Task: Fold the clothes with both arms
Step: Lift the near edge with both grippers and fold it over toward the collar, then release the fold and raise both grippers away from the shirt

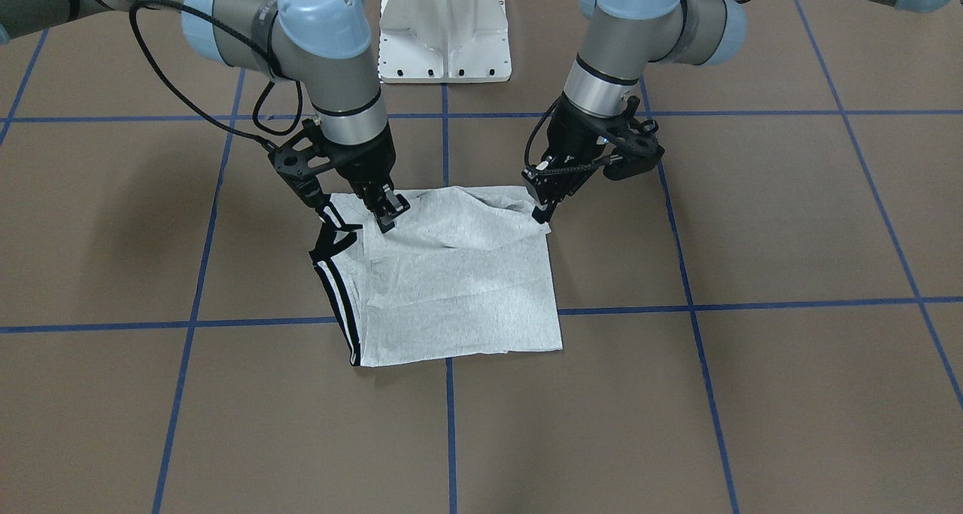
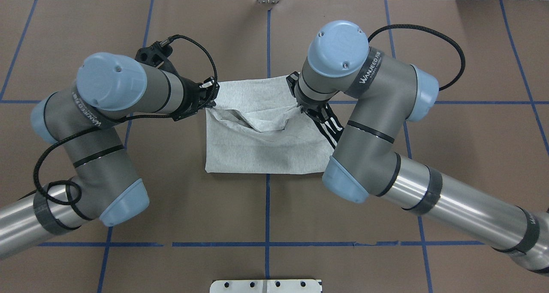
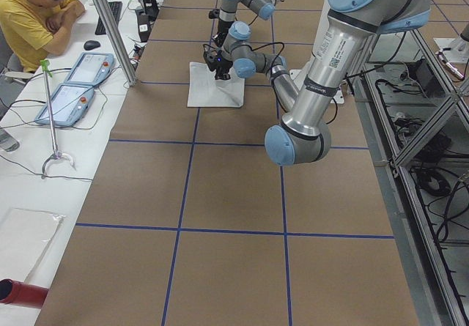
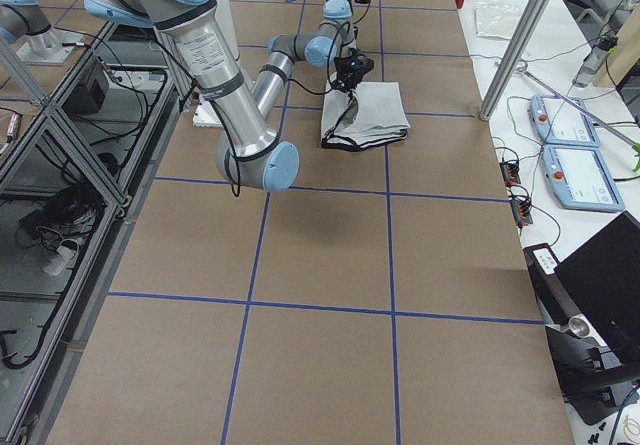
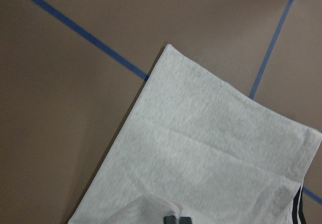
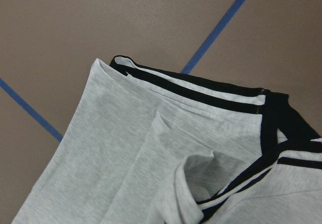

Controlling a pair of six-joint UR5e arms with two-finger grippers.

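The grey T-shirt [image 1: 459, 288] lies folded into a rough square mid-table, its black stripes [image 1: 338, 303] along the robot's right side. It also shows in the overhead view [image 2: 266, 151]. My left gripper [image 1: 542, 214] is shut on a raised corner of the cloth on the plain side. In the left wrist view its fingertips [image 5: 177, 219] are pinched together on a fold. My right gripper [image 1: 390, 219] is shut on the cloth next to the black collar, mostly hidden under the arm in the overhead view [image 2: 305, 108]. The cartoon print is hidden.
The white pedestal base [image 1: 444, 32] stands at the robot's side of the brown, blue-taped table [image 1: 752, 393]. A seated person [image 3: 37, 18] and two teach pendants [image 3: 73, 84] are on a side table past the far edge, beside a metal pole [image 3: 110, 26].
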